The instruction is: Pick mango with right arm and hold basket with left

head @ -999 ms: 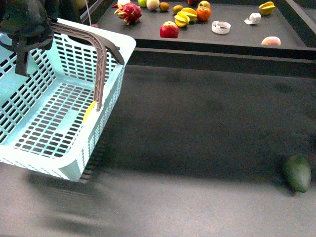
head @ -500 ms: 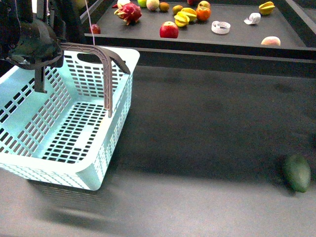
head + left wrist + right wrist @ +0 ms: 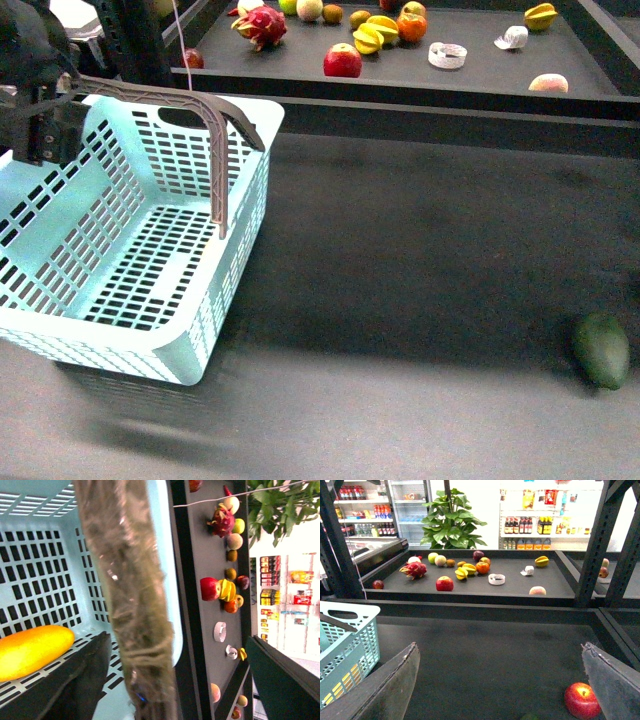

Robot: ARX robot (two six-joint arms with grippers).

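Yellow-orange mango lies flat on basket floor.

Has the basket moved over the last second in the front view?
Yes. The basket was tilted and further left a second ago; it has since levelled and shifted right, toward the dark green fruit, which stayed put. Little change in the last half second.

1 turquoise basket w/ 1 yellow mango inside. 1 dark green fruit on the near table. Back shelf: 1 dragon fruit, 1 red apple, 1 peach, 1 orange, 1 tape roll. 1 more red apple in right wrist view.
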